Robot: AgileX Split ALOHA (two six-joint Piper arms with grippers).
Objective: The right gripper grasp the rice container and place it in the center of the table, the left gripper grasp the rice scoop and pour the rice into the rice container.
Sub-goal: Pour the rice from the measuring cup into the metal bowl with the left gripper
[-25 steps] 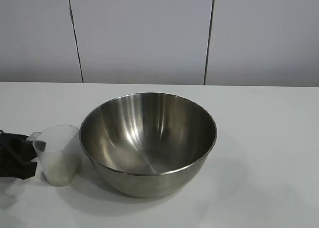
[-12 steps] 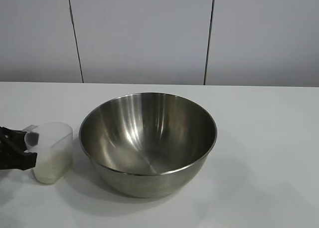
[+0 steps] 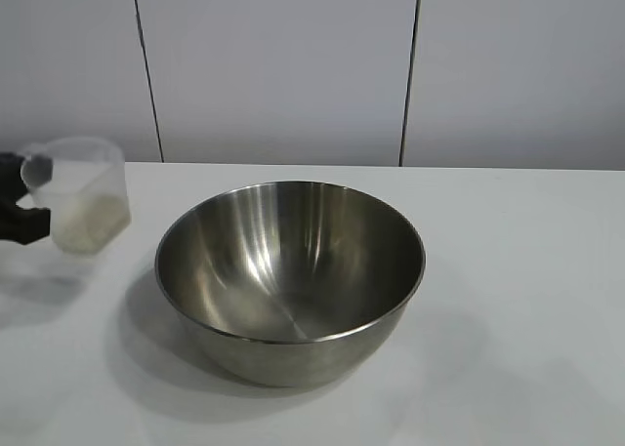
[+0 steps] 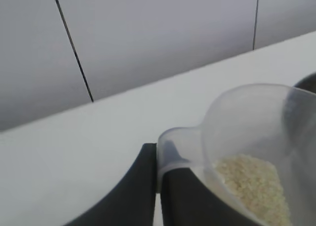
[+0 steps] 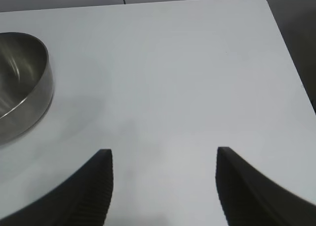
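The rice container (image 3: 291, 275), a big shiny steel bowl, stands empty in the middle of the white table (image 3: 527, 300); its rim also shows in the right wrist view (image 5: 19, 87). The translucent rice scoop (image 3: 80, 194) hangs in the air to the bowl's left, lifted off the table, with white rice (image 3: 90, 222) in its bottom. My left gripper (image 3: 21, 210) is shut on the scoop's rim lip; its black fingers (image 4: 133, 186) pinch that lip (image 4: 173, 149) and the rice (image 4: 252, 184) lies inside. My right gripper (image 5: 163, 154) stands open over bare table, apart from the bowl, and is outside the exterior view.
A grey panelled wall (image 3: 293, 65) runs behind the table. The table's far right corner and edge (image 5: 276, 18) show in the right wrist view, with bare white surface between the bowl and that edge.
My left gripper closed on the scoop's lip, dragged it slightly left, then lifted it up and away from the table. The bowl has not moved.
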